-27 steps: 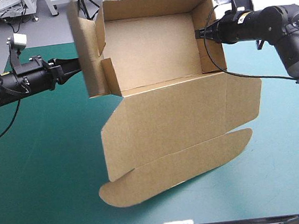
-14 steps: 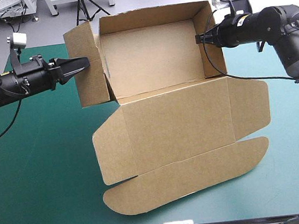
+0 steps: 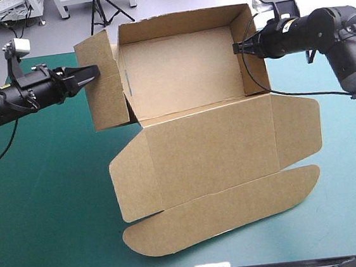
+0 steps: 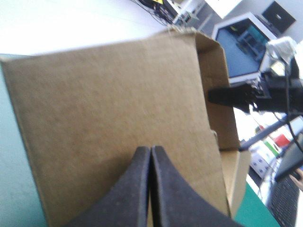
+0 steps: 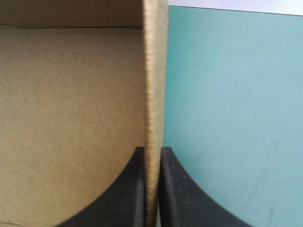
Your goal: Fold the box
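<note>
Shift: left gripper (image 3: 95,71) has drawn slightly back along the side flap (image 3: 105,93).
Left grip: fingers together, holding nothing.
Right grip: right gripper (image 5: 152,158) pinches the box (image 3: 198,144) by its right wall.

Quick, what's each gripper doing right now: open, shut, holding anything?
Left gripper: shut, nothing between its fingers; a flap of the box is right ahead.
Right gripper: shut on the box, clamping its side wall.

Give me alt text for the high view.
A brown box, walls raised and lid spread open, over a teal-green table. The right gripper pinches its right wall; the left gripper, shut, is at its left flap.
</note>
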